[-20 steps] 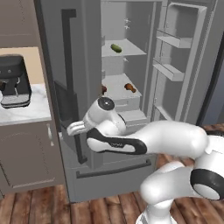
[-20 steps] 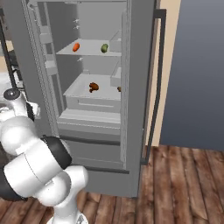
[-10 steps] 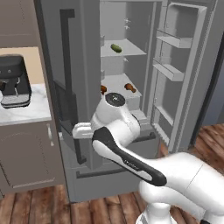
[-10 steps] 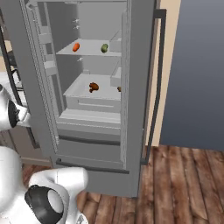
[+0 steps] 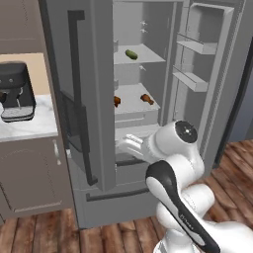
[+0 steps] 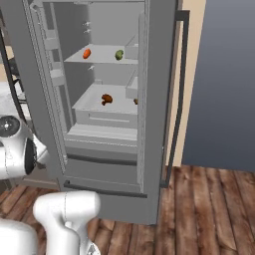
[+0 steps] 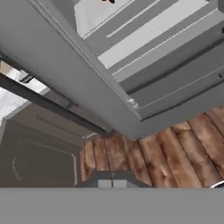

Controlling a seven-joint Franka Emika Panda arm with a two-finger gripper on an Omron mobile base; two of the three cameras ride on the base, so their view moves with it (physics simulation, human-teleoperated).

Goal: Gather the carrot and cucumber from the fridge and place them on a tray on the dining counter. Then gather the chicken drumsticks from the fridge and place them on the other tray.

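Above the pincer (image 5: 124, 144), closed and empty at the fridge's (image 5: 99, 74) lower edge, sit cucumber (image 5: 131, 54) and carrot (image 6: 86, 53) on the top shelf; open the jaws, rise, enter squarely.

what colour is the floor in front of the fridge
Reddish-brown wood planks. The floor shows best in the right base view, right of the fridge.

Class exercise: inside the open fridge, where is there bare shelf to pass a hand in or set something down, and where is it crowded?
Upper shelf: a bare stretch between the carrot and the cucumber. Lower shelf: bare on its left part and front, beside the drumsticks. The right door's bins look bare. It is tightest at the half-open left door, near the shut gripper.
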